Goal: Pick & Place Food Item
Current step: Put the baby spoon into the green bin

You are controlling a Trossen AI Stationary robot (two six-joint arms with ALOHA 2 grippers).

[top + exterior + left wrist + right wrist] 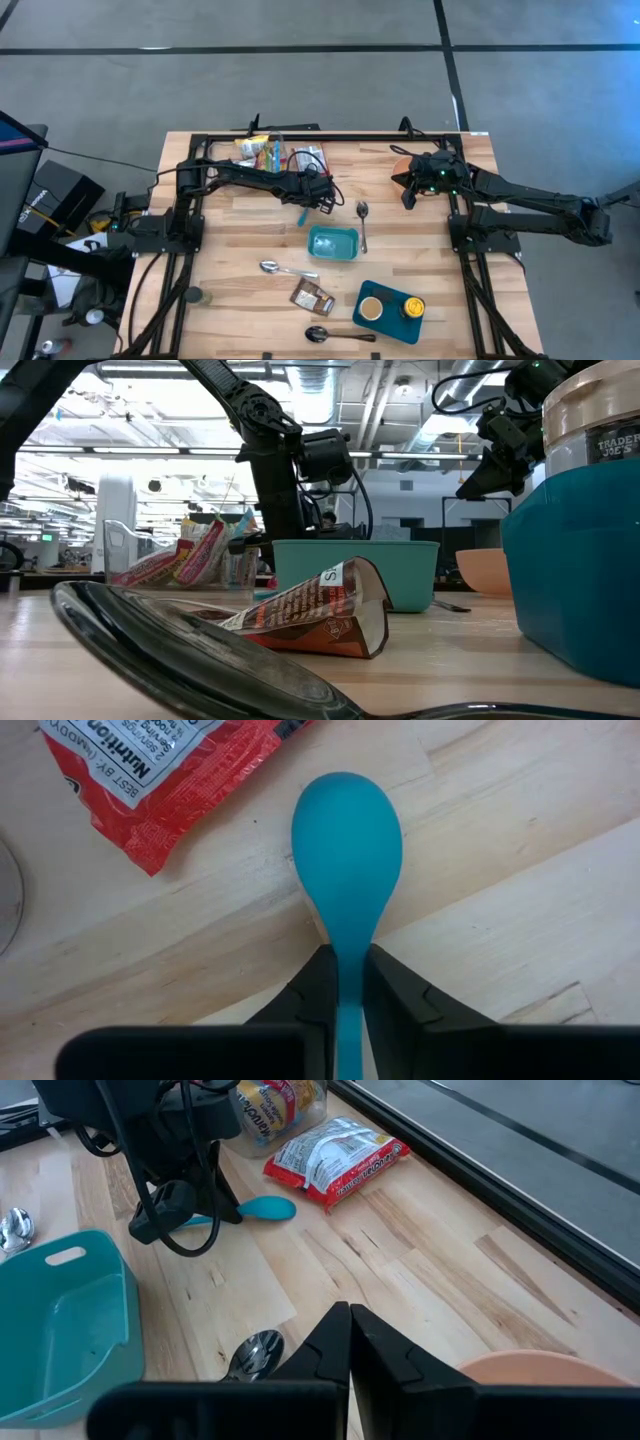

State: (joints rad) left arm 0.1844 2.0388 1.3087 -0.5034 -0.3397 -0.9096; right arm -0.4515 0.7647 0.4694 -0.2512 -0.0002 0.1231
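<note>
A teal spoon (347,840) is in my left gripper (348,958), which is shut on it at mid-table (318,200). The spoon's bowl (266,1208) points toward the far edge, close to a red snack packet (150,770). More snack packets (258,150) lie at the far edge. A brown packet (312,297) lies near the front, and a teal container (333,243) stands at the centre. My right gripper (348,1320) is shut and empty, above the table (408,198) beside an orange bowl (545,1370). My left gripper pinches the teal spoon's handle (348,952) between its two fingers, just behind the bowl. The fingers lie along the handle. The bowl sticks out ahead of them, low over the wood; I cannot tell whether it touches the table.
Metal spoons (362,215) lie right of the container, in front of it (275,267) and at the front edge (318,334). A teal tray (385,325) with a jar and a cup stands front right. A spoon (252,1352) lies near my right fingers.
</note>
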